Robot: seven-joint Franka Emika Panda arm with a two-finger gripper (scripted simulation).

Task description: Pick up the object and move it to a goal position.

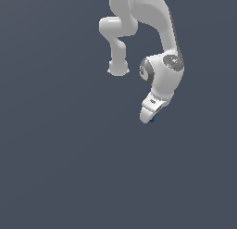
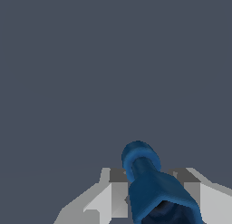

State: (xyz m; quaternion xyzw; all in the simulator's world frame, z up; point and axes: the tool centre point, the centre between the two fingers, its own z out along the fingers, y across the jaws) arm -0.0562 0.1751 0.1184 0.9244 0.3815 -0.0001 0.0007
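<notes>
The white gripper is pinching the small blue object between its fingers, hanging at the exterior view's right of centre.

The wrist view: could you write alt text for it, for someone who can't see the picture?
A small dark-blue object with a lighter blue rounded end sits clamped between the two pale grey fingers of the robot's hand, filling the lower edge of the picture. Everything beyond it is a plain, featureless dark grey-blue background.
</notes>
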